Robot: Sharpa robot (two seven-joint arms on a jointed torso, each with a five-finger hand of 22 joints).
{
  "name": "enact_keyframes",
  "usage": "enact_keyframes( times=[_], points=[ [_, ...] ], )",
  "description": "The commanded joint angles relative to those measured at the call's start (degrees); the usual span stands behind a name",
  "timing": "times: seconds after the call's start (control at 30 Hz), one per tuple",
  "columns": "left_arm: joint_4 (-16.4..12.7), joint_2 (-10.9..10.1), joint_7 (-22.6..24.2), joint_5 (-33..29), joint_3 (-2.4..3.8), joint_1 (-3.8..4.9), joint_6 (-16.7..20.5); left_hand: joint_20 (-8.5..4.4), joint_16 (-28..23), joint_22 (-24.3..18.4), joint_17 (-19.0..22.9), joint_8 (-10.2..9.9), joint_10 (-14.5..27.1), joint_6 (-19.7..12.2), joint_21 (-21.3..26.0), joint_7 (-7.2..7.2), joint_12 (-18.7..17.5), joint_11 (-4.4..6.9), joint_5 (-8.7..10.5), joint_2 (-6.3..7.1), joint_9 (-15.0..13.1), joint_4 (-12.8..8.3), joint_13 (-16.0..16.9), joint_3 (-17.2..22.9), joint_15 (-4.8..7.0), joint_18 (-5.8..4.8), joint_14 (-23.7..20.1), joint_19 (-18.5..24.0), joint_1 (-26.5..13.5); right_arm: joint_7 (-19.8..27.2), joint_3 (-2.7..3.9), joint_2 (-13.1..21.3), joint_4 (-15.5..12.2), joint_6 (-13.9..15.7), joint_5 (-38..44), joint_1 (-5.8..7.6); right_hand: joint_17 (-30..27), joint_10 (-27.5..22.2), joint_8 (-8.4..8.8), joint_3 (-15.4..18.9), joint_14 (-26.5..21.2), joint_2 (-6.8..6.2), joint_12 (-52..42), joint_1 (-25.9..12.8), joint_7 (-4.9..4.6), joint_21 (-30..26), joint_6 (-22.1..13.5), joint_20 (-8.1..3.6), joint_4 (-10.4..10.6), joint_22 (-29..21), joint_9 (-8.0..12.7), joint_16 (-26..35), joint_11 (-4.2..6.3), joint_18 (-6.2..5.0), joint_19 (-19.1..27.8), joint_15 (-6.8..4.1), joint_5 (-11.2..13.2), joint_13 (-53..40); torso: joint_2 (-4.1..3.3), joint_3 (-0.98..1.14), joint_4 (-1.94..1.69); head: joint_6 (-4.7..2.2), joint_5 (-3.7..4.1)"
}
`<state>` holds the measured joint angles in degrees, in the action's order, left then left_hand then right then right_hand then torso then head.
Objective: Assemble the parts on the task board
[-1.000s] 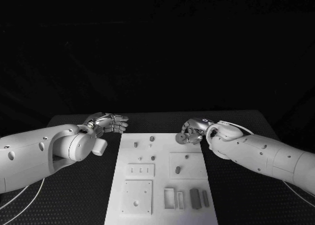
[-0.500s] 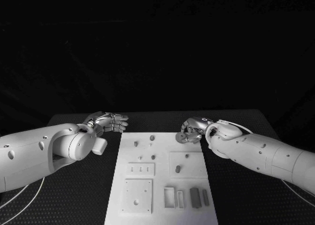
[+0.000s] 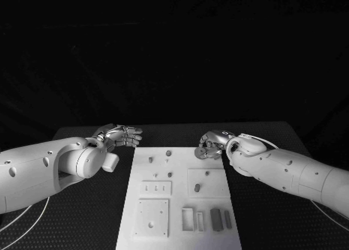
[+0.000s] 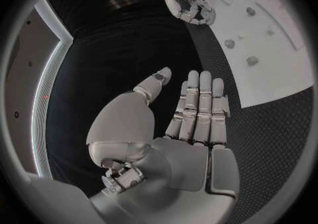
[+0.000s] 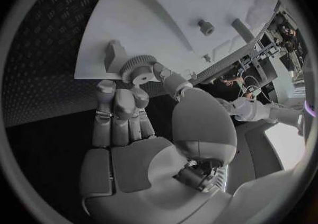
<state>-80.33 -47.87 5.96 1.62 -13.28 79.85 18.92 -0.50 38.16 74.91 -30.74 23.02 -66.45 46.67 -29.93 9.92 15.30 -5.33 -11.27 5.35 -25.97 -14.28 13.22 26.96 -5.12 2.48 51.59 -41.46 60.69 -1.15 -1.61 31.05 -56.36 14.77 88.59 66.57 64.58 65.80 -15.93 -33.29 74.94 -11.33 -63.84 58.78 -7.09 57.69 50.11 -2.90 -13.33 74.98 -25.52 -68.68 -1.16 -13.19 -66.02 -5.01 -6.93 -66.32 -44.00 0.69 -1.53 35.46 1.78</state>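
My right hand (image 5: 142,128) has a small gear (image 5: 138,69) at its fingertips, not yet gripped, above the task board's (image 3: 182,208) far corner. My left hand (image 4: 179,128) waits empty, fingers straight together. Most parts (image 3: 216,219) look unassembled.

One white task board (image 3: 179,208) lies on one black table (image 3: 272,219). Two robot hands are present: the left hand (image 3: 120,136) and the right hand (image 3: 211,145). One toothed gear (image 5: 137,69) sits at the right hand's fingertips. On the board's near end two dark upright bars (image 3: 221,219) stand side by side. Several small dark pegs (image 3: 168,153) dot the far half, too small to count surely.
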Motion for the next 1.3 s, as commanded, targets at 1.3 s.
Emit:
enact_keyframes(
  times=[1.3],
  points=[
    [-0.41,-0.27,0.02,0.6,0.06,0.06,-0.41,-0.02,0.28,0.94,0.11,-0.38,0.27,-0.19,-0.36,0.13,-0.26,-0.17,0.2,-0.19,-0.14,-0.02,0.16,0.2,-0.09,0.5,-0.44,0.37,-0.35,-0.78,-0.93,0.22,-0.4,5.56,10.61,-1.02,1.71,0.49,-2.19,-11.63,0.65,-1.09,-1.49,6.89,0.49,1.29,6.16,-0.19,-0.73,0.09,-0.33,-0.54,0.93,-1.81,-0.3,-0.79,3.57,2.88,-0.01,-0.05,0.05,0.14,0.23]
  ],
)
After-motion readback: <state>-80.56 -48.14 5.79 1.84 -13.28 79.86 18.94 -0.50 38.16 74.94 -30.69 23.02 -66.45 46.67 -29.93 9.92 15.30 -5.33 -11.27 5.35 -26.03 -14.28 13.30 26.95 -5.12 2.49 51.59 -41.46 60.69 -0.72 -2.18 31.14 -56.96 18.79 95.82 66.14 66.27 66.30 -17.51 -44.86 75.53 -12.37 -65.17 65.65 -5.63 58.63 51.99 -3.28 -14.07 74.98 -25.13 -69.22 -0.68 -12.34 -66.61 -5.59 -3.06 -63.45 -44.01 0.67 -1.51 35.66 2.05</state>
